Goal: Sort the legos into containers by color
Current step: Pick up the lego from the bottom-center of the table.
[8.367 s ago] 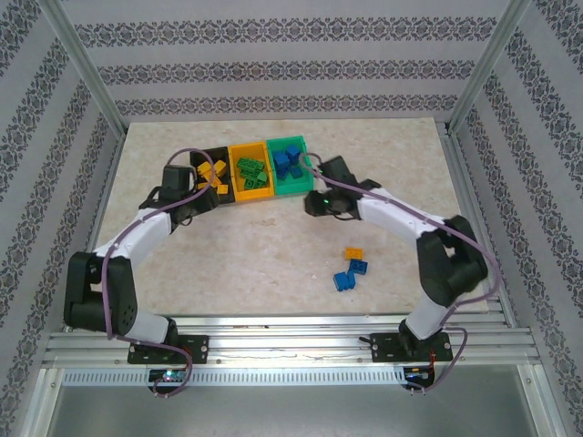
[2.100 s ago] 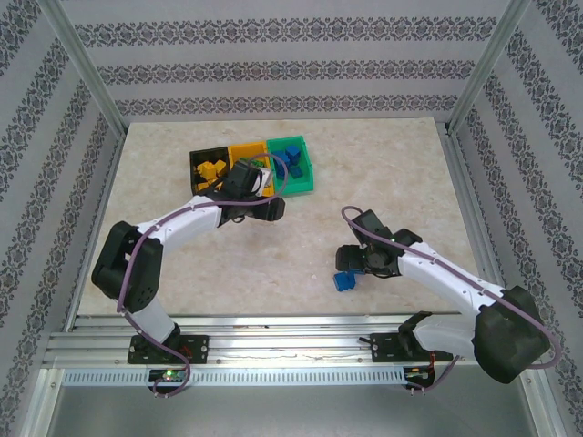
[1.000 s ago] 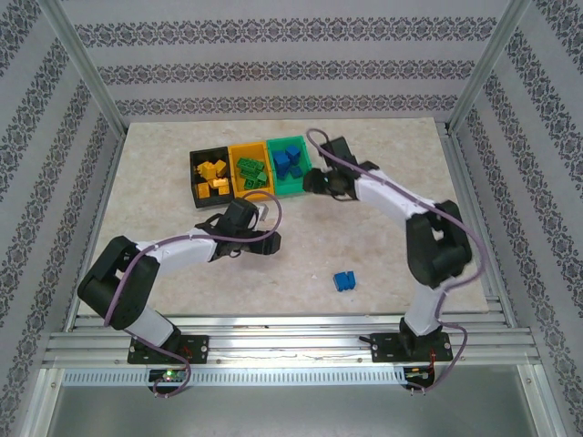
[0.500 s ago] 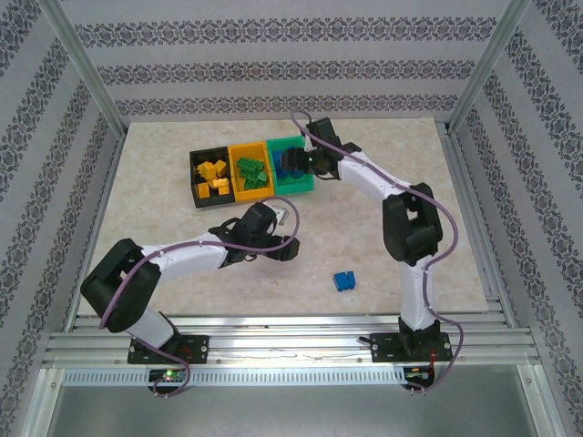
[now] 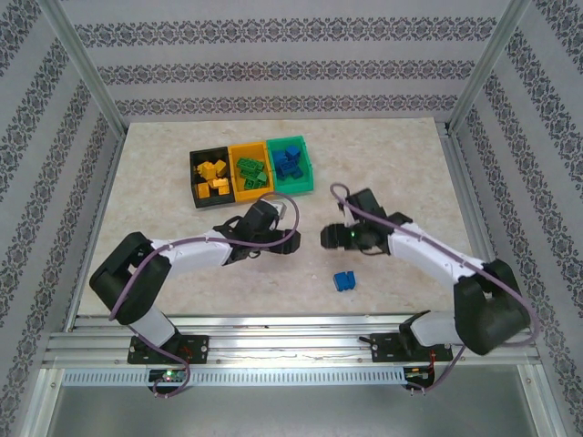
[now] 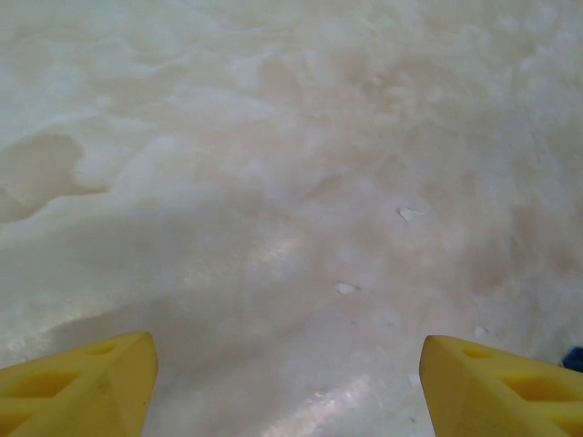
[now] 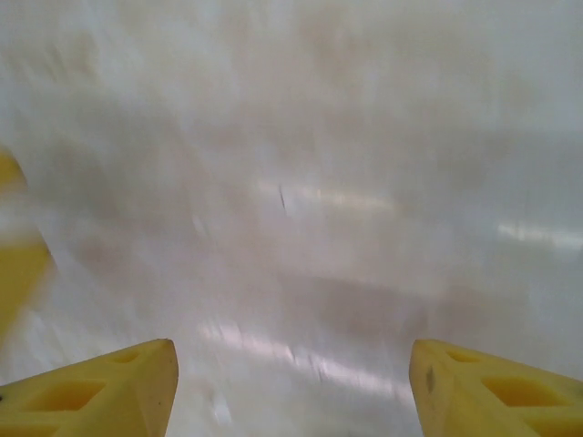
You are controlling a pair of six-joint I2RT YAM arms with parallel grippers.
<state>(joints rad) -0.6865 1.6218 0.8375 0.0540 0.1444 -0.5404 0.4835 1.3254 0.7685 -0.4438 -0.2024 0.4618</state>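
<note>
Left gripper [image 6: 287,387]: jaws wide, nothing between them, over bare table [image 5: 155,155]. Right gripper [image 7: 291,387]: also wide and empty (wrist view blurred). One blue lego [image 5: 343,280] lies on the table near both grippers. Containers [image 5: 253,194] at the back hold sorted bricks.

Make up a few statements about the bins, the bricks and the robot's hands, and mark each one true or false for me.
1. One blue lego lies loose on the table. True.
2. The green bin holds green bricks. False: it holds blue legos; the green legos are in the yellow-orange bin.
3. The black bin holds yellow legos. True.
4. The left hand grips a brick. False: its fingers are apart with bare table between them.
5. The right hand is open and empty. True.
</note>
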